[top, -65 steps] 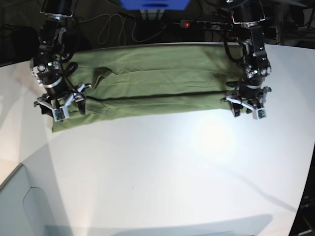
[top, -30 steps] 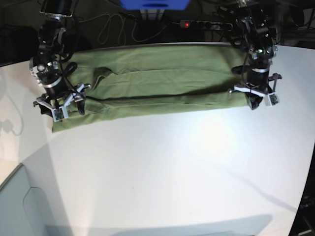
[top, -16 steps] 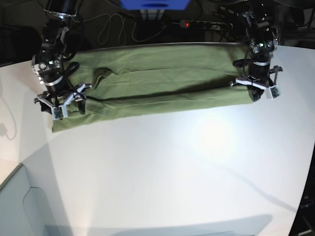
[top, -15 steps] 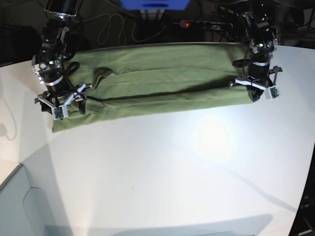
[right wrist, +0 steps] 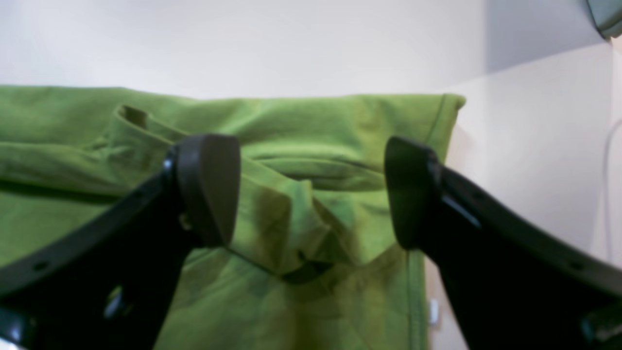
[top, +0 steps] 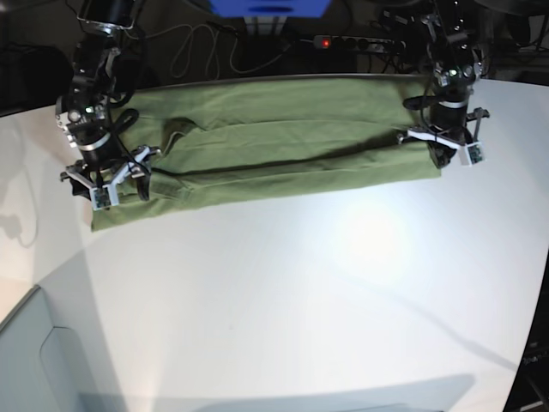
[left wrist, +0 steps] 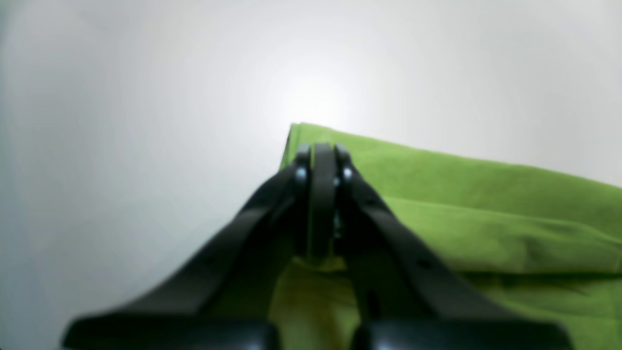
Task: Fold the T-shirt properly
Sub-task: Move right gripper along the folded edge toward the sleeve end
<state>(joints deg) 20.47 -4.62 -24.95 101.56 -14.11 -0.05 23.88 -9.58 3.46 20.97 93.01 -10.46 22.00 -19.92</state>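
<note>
Base view high above the tabletop (top: 283, 292) facing both arms, wrist views close over the T-shirt (top: 274, 150), each sharing one shirt end with base view

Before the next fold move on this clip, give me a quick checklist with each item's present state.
1. Left gripper fingers shut: ok.
2. Left gripper actually pinching the T-shirt: ok; the fingers meet at its corner, and green cloth shows between them.
3. Right gripper open above the cloth: ok, nothing between its fingers.
4. Shirt lying as a long band on the table: ok.
5. Band smooth: not ok, folds and wrinkles under the right gripper.
</note>
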